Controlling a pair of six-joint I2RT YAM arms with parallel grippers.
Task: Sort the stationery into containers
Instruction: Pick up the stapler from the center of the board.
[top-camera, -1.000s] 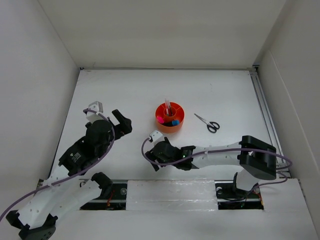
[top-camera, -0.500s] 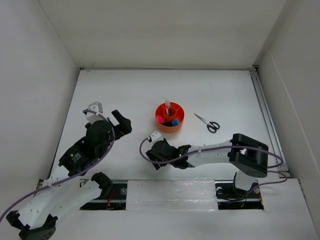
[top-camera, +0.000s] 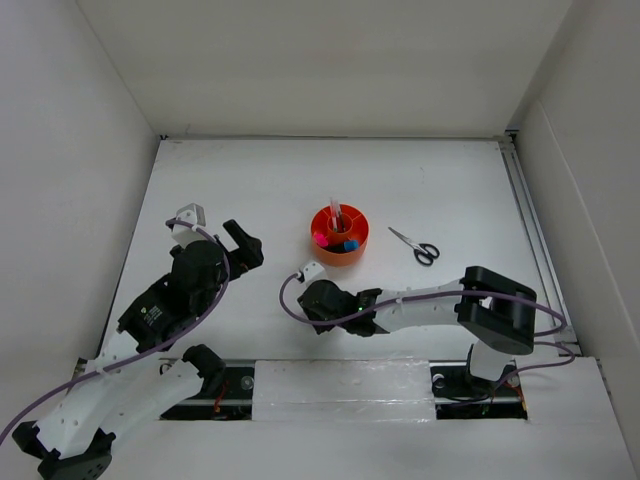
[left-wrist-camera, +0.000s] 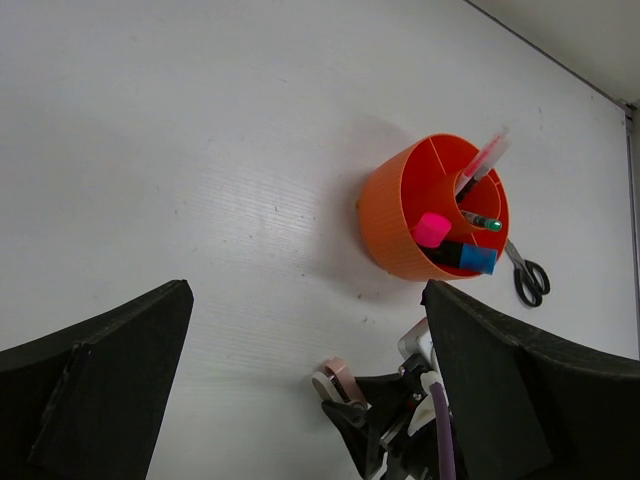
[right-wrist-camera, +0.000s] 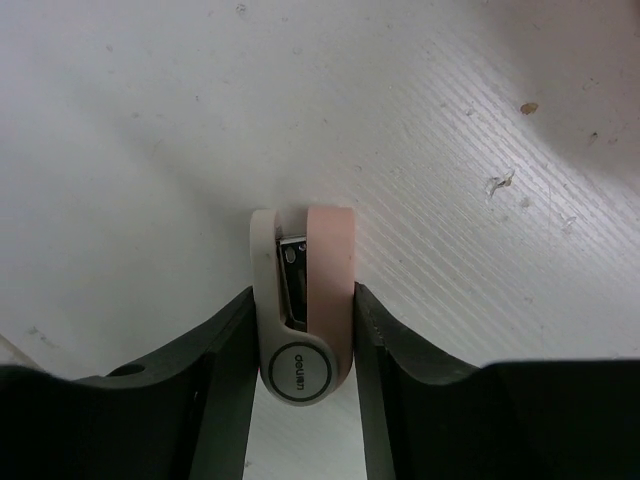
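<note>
A robot lab test cell, not a home or office: a bare white table (top-camera: 250, 180) is boxed in by plain white panels (top-camera: 60, 150) on three sides, the left arm (top-camera: 150, 320) and right arm (top-camera: 440, 305) are bolted to a rail (top-camera: 340, 385) at its near edge, purple cables (top-camera: 283, 298) trail from them, and an aluminium track (top-camera: 530, 220) lines the right side

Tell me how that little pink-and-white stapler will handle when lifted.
Probably rigid and light: the stapler looks like small hard plastic. Its smooth, rounded sides may slip in the right claw. Lying flat on the table, it seems unlikely to roll.
</note>
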